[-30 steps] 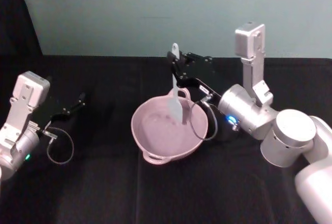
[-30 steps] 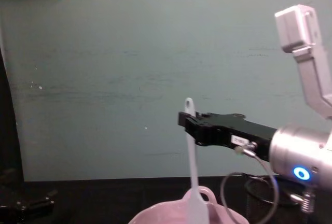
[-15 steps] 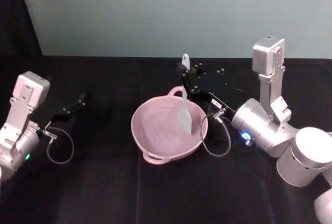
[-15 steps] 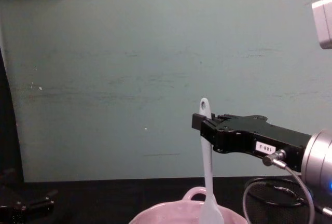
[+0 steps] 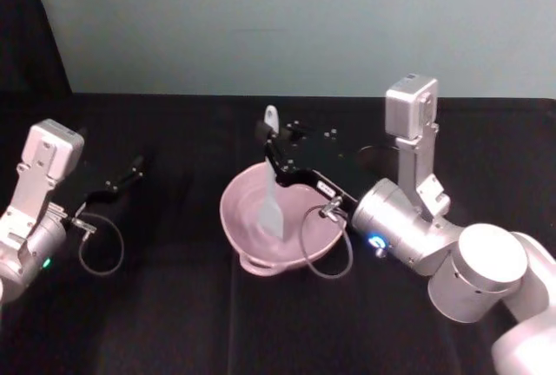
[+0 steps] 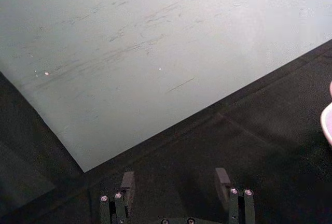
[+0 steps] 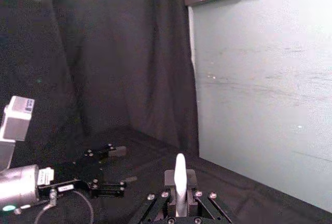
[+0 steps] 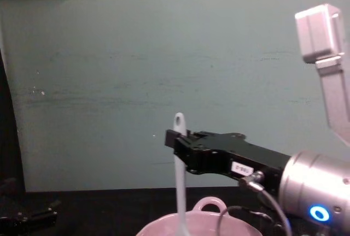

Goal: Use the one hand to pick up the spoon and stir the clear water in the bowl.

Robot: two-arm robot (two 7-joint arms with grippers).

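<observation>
Over bowl (image 5: 236,234) — spoon (image 5: 271,211), right pincer (image 5: 272,146), illegible label (image 8: 241,167).

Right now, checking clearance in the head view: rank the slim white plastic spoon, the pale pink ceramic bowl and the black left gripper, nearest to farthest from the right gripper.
1. slim white plastic spoon: clamped upright in the right gripper.
2. pale pink ceramic bowl: just beneath, in the middle.
3. black left gripper: open, parked far on the left.
</observation>
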